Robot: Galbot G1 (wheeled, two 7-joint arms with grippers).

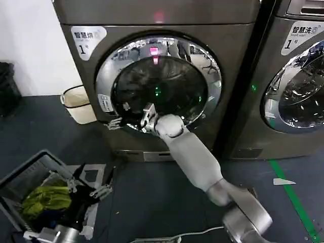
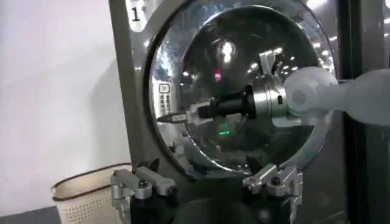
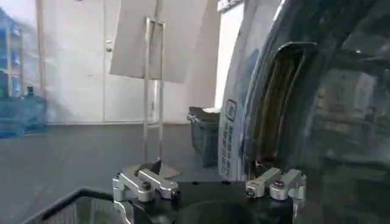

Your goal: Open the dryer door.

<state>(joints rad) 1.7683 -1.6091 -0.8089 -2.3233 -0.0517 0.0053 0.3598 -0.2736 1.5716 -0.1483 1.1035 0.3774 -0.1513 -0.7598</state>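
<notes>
The dryer door (image 1: 164, 83) is a round chrome ring around dark glass, lying flat against the machine's front. My right arm reaches up to the door's lower left rim, where my right gripper (image 1: 123, 117) stands open. In the right wrist view its fingers (image 3: 146, 182) are spread beside the door's dark handle recess (image 3: 277, 103), with nothing between them. In the left wrist view my right gripper (image 2: 173, 117) points at the chrome ring (image 2: 159, 91). My left gripper (image 1: 88, 185) hovers low at the front left, open and empty, with its fingers (image 2: 141, 182) wide apart.
A grey crate (image 1: 28, 169) holding green cloth (image 1: 45, 198) sits on the floor below my left gripper. A white basket (image 1: 76, 104) stands left of the dryer. The neighbouring machine (image 1: 298, 86) is on the right, with green floor tape (image 1: 293, 200) before it.
</notes>
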